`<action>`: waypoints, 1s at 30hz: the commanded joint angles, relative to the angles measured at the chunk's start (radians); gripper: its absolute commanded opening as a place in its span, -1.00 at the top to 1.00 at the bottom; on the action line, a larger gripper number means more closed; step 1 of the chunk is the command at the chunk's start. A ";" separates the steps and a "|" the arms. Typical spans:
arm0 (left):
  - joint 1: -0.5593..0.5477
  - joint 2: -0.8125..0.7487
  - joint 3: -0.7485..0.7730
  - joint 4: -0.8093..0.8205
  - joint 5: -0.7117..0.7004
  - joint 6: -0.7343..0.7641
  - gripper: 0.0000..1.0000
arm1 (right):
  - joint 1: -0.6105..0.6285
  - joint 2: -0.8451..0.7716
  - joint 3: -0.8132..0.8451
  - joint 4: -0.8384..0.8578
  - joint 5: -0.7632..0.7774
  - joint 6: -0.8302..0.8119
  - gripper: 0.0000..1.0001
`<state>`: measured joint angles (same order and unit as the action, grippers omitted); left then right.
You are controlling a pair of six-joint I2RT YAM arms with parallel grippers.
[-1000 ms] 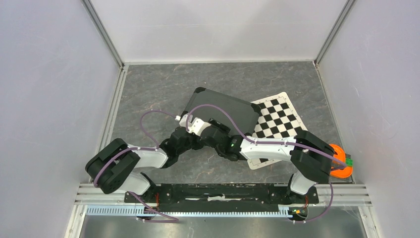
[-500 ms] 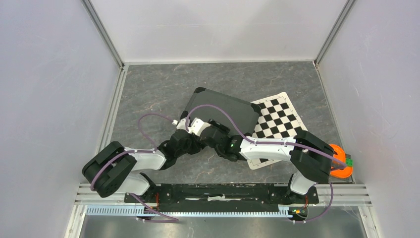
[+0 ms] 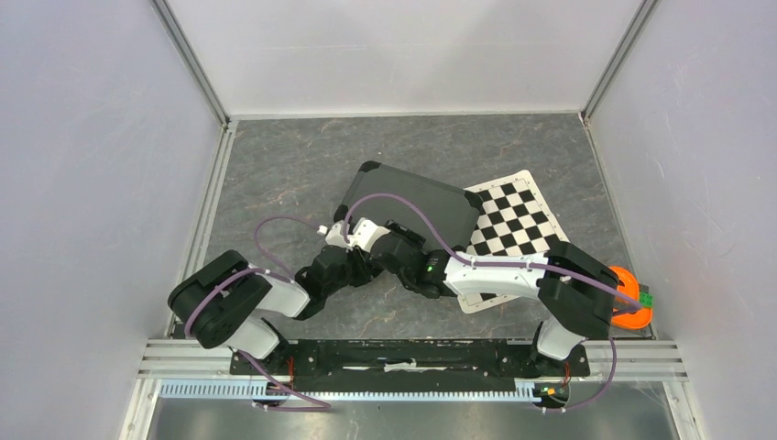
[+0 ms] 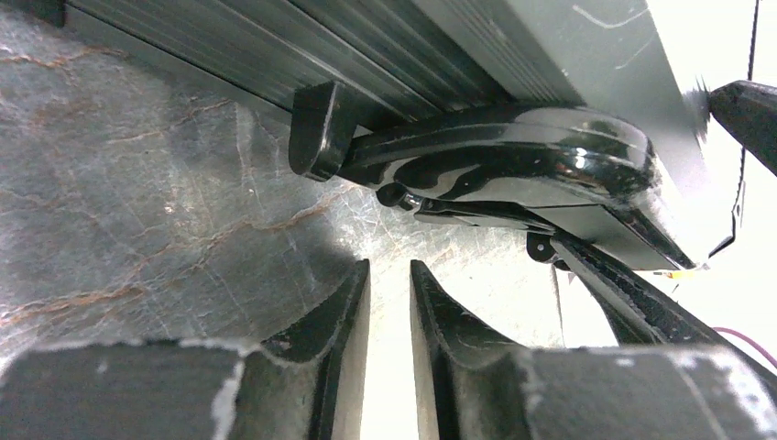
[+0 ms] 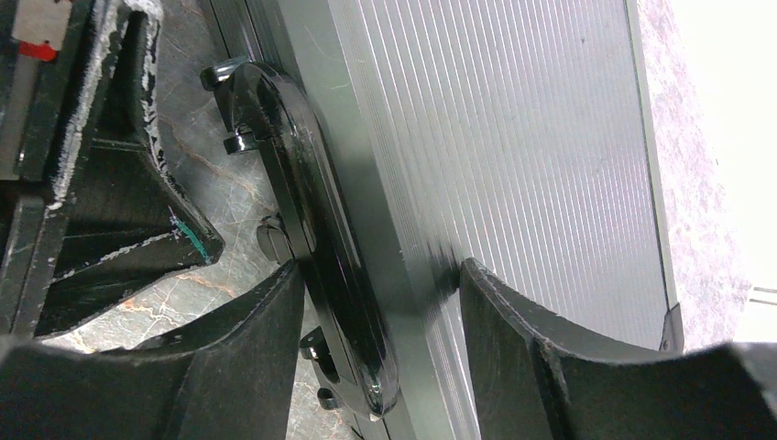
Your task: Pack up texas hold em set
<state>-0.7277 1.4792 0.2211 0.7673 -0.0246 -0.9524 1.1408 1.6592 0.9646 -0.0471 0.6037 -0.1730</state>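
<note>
Top view, case: the black hard case (image 3: 412, 206) lies closed and skewed in the middle of the grey worktop (image 3: 275, 165). Its right corner overlaps a checkered mat (image 3: 518, 220).
Top view, arms: my left arm (image 3: 275, 293) and right arm (image 3: 495, 273) both reach in to the near long edge of the case, their tips close together.
Top view, aside: an orange ring (image 3: 630, 295) sits by the right arm's rear joint.
Top view, change: since a second ago the left arm's rear link has swung inward and its purple cable loop hangs lower. The case, mat and right arm look as they did.
Left wrist view, end effector: the left end effector (image 4: 389, 270) shows its fingers parted by a narrow gap, with nothing between them.
Left wrist view, ahead: the glossy black handle (image 4: 513, 170) juts from the ribbed side of the case, apart from the fingertips.
Right wrist view, end effector: the right end effector (image 5: 380, 270) stands wide, one finger outside the handle, the other on the ribbed face of the case. I cannot tell whether it is pinching.
Right wrist view, left side: the left end effector's dark fingers sit just beyond the handle.
</note>
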 commanded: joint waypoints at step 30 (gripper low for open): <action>0.014 -0.503 -0.048 -0.361 -0.114 -0.004 -0.19 | -0.071 0.015 -0.129 -0.151 -0.251 0.115 0.97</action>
<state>-0.7181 0.9703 0.1329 0.4644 -0.1371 -0.9520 1.1110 1.6089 0.9203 -0.0067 0.5083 -0.1856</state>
